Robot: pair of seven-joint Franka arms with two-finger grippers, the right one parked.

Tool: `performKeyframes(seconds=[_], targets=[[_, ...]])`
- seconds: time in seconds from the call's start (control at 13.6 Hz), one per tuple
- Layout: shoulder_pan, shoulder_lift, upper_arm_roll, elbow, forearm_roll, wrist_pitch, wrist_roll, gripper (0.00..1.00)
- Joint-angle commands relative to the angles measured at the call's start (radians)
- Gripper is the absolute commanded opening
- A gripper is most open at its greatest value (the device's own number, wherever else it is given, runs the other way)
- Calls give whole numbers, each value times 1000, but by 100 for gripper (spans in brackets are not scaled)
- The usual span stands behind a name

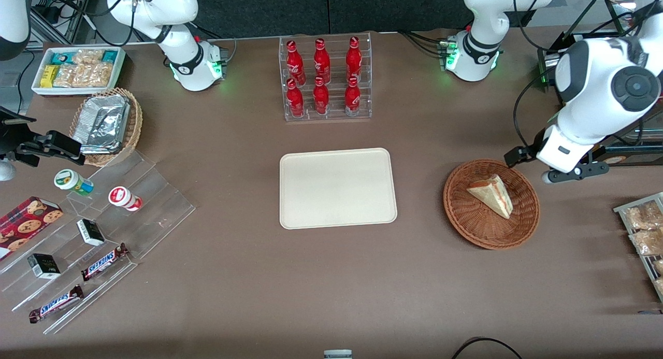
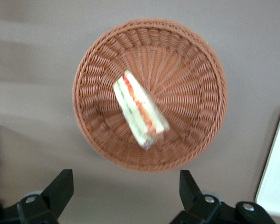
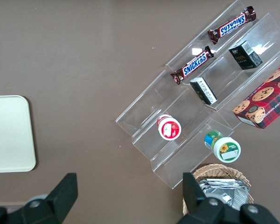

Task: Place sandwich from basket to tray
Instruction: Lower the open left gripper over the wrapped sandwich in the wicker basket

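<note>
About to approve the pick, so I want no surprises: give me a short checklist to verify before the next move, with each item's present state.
1. Sandwich lies in the basket, uncovered: ok.
2. End effector open: ok.
3. End effector above the table beside the basket, not yet over the sandwich: not ok.
4. Tray bare to receive it: ok.
5. Open table between basket and tray: ok.

White-shelled arm, black joint caps; black-fingered claw (image 2: 126,191).
</note>
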Motion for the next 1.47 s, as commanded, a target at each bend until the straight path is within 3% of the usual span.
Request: performKeyframes(seconds=[0.0,0.29,0.51,1.18,1.4], targets=[[-3,14,1,-75,-10,143,-120,100],[-12,83,1,-112,-10,309,-382,100],[-12,140,1,-132,-11,393,-438,100],[-11,235,1,-149,-13,420,-510,98],[-11,254,1,-156,-19,420,-514,69]])
